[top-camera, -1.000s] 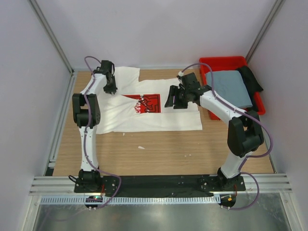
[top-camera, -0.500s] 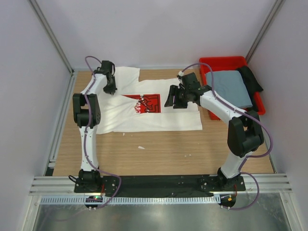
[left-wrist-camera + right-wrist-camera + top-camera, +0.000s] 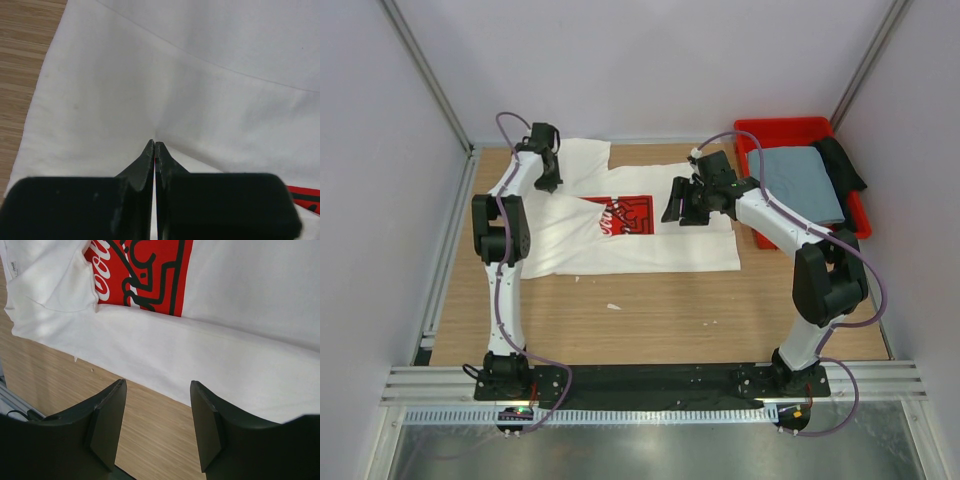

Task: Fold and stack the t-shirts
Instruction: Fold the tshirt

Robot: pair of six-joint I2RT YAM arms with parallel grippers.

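Observation:
The large white t-shirt (image 3: pixel 620 248) with the red Coca-Cola print (image 3: pixel 628 213) lies spread on the wooden table (image 3: pixel 650 320). My left gripper (image 3: pixel 548 184) is at the shirt's far left. In the left wrist view it (image 3: pixel 155 145) is shut on a pinch of the white cloth (image 3: pixel 200 75), which puckers at the tips. My right gripper (image 3: pixel 676 212) hovers over the shirt's right part. In the right wrist view it (image 3: pixel 157 384) is open and empty above the shirt's edge (image 3: pixel 240 340) and bare wood. The grey-blue t-shirt (image 3: pixel 803 180) lies folded in the bin.
A red plastic bin (image 3: pixel 780 127) stands at the back right, with a black object (image 3: pixel 842 160) at its right side. Metal frame posts and grey walls close in the table. Small white specks (image 3: pixel 612 306) lie on the wood in front of the shirt.
My left gripper has edged slightly toward the back with the cloth in it. The right arm has not visibly moved.

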